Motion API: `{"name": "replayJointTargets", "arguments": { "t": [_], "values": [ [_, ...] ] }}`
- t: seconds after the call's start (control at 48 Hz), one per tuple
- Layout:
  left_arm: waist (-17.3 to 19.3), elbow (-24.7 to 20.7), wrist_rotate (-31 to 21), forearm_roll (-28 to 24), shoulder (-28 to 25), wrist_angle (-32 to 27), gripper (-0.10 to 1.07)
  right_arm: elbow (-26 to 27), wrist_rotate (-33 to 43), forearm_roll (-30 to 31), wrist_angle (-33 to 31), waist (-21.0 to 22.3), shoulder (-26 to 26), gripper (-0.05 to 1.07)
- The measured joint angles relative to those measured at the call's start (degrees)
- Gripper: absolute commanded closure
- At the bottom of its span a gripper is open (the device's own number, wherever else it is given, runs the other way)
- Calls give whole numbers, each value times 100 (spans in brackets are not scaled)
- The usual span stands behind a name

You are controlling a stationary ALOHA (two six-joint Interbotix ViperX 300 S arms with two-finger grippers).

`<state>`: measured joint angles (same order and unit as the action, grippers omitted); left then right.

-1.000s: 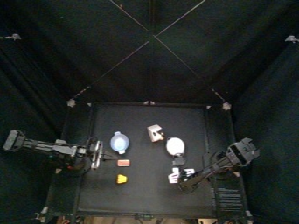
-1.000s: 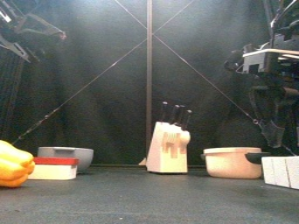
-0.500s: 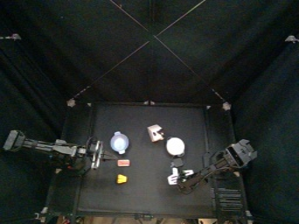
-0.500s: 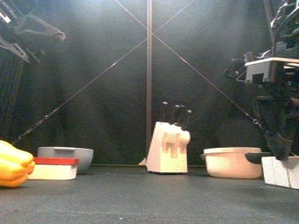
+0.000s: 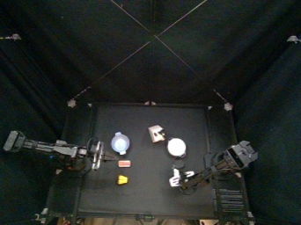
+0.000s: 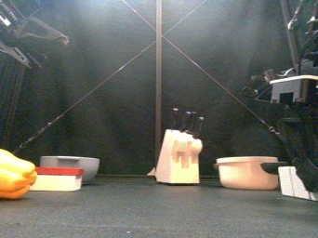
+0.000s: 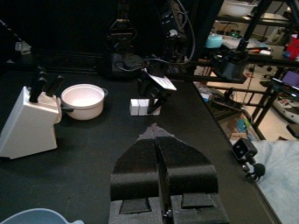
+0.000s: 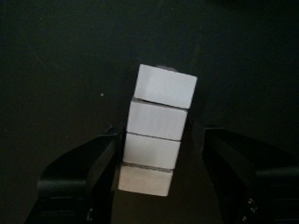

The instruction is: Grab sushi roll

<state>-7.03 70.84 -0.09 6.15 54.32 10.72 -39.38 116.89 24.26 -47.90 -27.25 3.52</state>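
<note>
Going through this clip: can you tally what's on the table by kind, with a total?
bowls: 2, the blue-grey bowl and the white bowl
knife block: 1
food pieces: 3, the yellow pepper, the red-and-white piece and the sushi roll
total: 6

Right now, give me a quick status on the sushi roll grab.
Right gripper open, jaws either side of the sushi roll, not closed on it. Left gripper shut, resting at the table's left side. Nothing in the way.
</note>
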Motion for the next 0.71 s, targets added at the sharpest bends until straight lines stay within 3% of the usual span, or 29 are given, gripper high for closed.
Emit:
{"name": "replayJointTargets", "arguments": {
  "t": [0.292, 0.604, 0.708],
  "values": [
    [0, 0, 0, 0, 0, 0, 100, 0, 0, 44, 26, 9, 9, 15],
    [0, 26, 18, 0, 0, 0, 100, -9, 0, 53, 35, 18, 9, 52],
    [18, 26, 35, -18, 0, 0, 100, 9, 9, 35, 26, 26, 9, 58]
  ]
}}
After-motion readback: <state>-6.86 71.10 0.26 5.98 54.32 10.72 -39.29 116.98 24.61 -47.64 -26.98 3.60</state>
